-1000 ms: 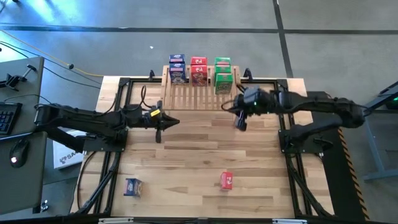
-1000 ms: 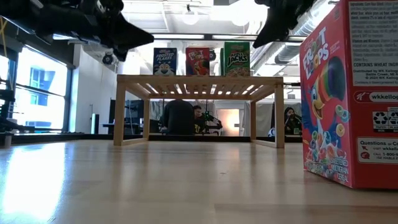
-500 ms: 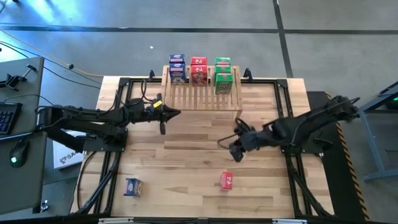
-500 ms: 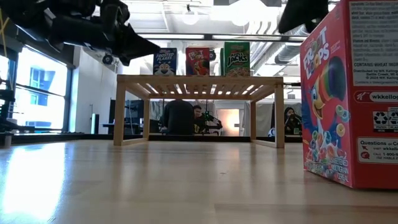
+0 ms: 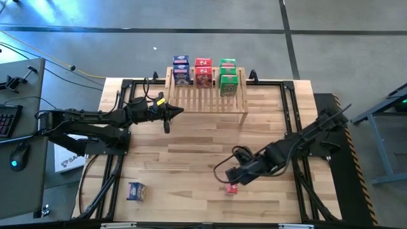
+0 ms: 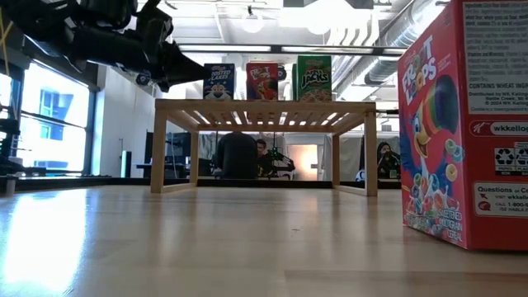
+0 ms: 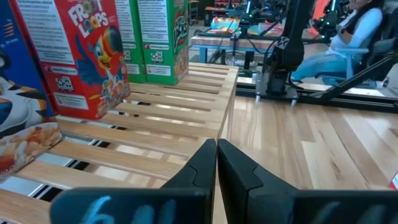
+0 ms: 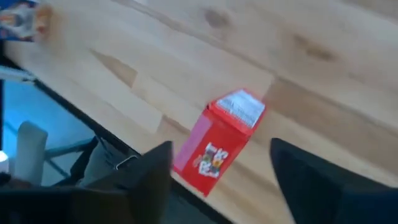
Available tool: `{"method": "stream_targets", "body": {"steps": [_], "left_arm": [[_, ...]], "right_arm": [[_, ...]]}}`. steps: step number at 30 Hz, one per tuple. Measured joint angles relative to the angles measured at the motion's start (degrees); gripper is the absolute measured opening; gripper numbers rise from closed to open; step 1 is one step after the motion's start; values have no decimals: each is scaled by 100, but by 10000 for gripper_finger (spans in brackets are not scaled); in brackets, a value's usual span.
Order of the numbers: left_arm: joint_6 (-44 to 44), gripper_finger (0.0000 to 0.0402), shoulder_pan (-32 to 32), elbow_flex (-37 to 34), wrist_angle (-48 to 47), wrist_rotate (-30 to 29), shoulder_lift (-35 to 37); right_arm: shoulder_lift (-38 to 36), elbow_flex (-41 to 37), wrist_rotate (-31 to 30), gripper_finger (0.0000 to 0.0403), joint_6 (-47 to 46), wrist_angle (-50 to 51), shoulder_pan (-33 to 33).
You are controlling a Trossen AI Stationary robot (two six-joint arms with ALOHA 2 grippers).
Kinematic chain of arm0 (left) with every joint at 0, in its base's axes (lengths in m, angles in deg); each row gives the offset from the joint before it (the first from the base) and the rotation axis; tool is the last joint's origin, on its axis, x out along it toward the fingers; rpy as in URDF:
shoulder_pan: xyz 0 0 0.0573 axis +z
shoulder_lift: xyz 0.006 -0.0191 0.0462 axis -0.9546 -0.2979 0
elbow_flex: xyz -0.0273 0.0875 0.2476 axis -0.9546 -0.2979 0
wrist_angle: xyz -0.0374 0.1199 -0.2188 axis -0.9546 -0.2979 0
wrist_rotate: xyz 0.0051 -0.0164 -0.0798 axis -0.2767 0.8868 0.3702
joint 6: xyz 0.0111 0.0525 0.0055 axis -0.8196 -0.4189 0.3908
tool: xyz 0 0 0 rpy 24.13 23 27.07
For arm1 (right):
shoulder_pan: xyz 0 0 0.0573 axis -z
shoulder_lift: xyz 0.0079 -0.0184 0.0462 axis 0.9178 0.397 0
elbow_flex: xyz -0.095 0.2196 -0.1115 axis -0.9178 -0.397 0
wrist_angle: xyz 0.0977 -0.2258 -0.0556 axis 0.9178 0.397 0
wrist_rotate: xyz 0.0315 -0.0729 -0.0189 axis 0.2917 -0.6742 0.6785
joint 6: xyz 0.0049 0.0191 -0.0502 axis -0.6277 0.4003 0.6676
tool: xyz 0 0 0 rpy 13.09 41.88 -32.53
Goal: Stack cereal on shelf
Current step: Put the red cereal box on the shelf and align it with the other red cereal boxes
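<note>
The red cereal box point(image 5: 231, 187) stands upright near the table's front edge, directly under the right gripper point(image 5: 233, 176). In the right wrist view the box point(image 8: 219, 142) shows between that gripper's two dark fingers point(image 8: 155, 171), which are spread wide on either side of it and not touching it. A second ago this gripper was up beside the shelf point(image 5: 205, 97) with its fingers pressed together; it has since swung down across the table and opened. That reads as an approach to pick up: the box is lined up but not yet gripped.

Well off to the gripper's side, toward the left arm, a blue cereal box point(image 5: 135, 190) lies on the table, also waiting. Far ahead of the gripper, at the back of the table, the shelf carries blue, red and green boxes point(image 5: 203, 72) in three stacks along its rear edge; the front slats are bare.

The left gripper point(image 5: 166, 119) hangs at the shelf's left front corner, fingers pressed together and holding nothing, having drifted a little closer to the rack. It sits beside the likely return path, so a carry toward the red stack should stay clear of it.
</note>
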Motion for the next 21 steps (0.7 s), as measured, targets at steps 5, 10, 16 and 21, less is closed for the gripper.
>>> {"method": "stream_targets", "body": {"steps": [5,10,16,21], "left_arm": [[-1,7,0,0,-42,0,0],[-39,7,-1,0,-177,0,0],[-76,7,-2,0,-335,5,0],[-98,7,-24,0,-354,12,0]], "right_arm": [[724,824,492,321,-783,601,36],[1294,1358,753,334,-1292,712,55],[1669,1462,1092,334,-2037,722,23],[1797,1462,1114,333,-2284,741,7]]}}
